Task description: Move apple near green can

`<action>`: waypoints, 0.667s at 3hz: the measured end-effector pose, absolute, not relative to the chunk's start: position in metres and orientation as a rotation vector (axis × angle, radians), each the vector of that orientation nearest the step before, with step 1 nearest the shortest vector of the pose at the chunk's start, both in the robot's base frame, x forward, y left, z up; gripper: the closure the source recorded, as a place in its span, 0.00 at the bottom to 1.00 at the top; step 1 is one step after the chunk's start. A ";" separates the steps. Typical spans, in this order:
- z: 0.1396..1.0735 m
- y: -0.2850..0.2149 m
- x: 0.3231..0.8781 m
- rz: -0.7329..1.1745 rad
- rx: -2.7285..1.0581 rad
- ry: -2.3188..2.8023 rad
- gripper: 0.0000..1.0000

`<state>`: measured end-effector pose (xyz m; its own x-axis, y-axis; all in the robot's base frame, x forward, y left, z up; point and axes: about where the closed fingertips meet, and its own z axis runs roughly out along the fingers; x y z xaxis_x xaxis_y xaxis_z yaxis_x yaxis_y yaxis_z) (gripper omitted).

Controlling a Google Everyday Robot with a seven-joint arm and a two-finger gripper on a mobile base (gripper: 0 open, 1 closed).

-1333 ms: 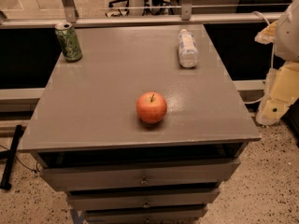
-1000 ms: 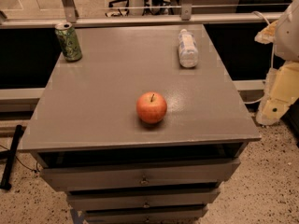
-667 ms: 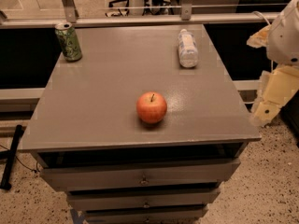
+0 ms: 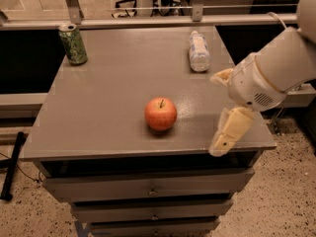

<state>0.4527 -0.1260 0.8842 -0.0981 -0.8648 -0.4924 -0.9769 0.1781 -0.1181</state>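
Observation:
The red-orange apple point(image 4: 160, 113) sits on the grey table point(image 4: 108, 88), a little right of the middle and near the front. The green can point(image 4: 73, 44) stands upright at the table's far left corner, far from the apple. My gripper point(image 4: 217, 113) hangs over the table's right front edge, to the right of the apple and apart from it. Its two cream fingers point(image 4: 230, 130) are spread, one above the other, with nothing between them.
A clear plastic bottle point(image 4: 198, 52) with a white label lies on its side at the table's far right. Drawers point(image 4: 148, 186) run below the table top. A metal rail point(image 4: 148, 21) crosses behind the table. A dark bar point(image 4: 12, 164) leans at the lower left.
My arm has swung left from beside the table, so the gripper now hangs over the right front edge, closer to the apple. The apple, can and bottle have not moved.

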 end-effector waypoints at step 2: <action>0.854 -0.060 0.481 0.525 -1.650 1.823 0.00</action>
<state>0.4809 -0.0602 0.8539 -0.0301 -0.7385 -0.6735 -0.9836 0.1417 -0.1114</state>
